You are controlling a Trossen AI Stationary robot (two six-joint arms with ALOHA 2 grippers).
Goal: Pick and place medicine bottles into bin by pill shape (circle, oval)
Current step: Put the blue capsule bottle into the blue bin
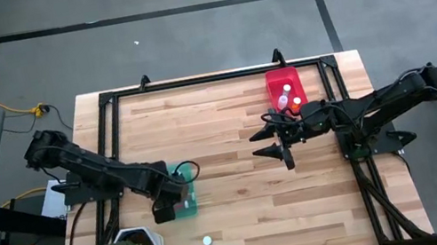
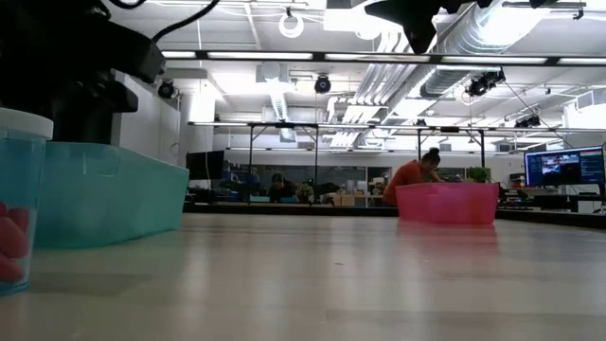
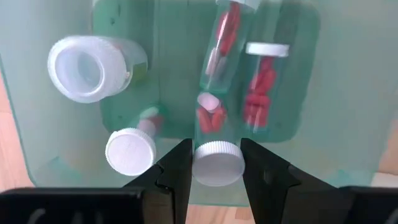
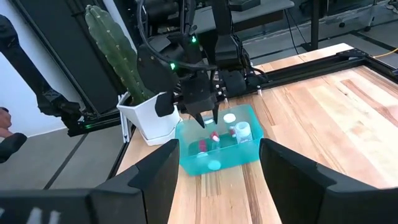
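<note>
Medicine bottles point(image 3: 255, 87) with red pills lie in the teal bin point(image 1: 184, 192), left end effector point(image 3: 216, 165) clamped on one bottle's cap point(image 3: 217, 163) above it, two more in the red bin point(image 1: 285, 85), right end effector point(image 1: 280, 143) apart.

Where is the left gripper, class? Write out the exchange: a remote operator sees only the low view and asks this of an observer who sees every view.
Observer: The left gripper is over the teal bin, shut on a medicine bottle of red pills.
Operator: I see a pink bin far off. What is in it?
Observer: From above, the red bin holds two bottles.
Operator: And the right gripper?
Observer: The right gripper hangs open and empty above the table, just beside the red bin.
</note>
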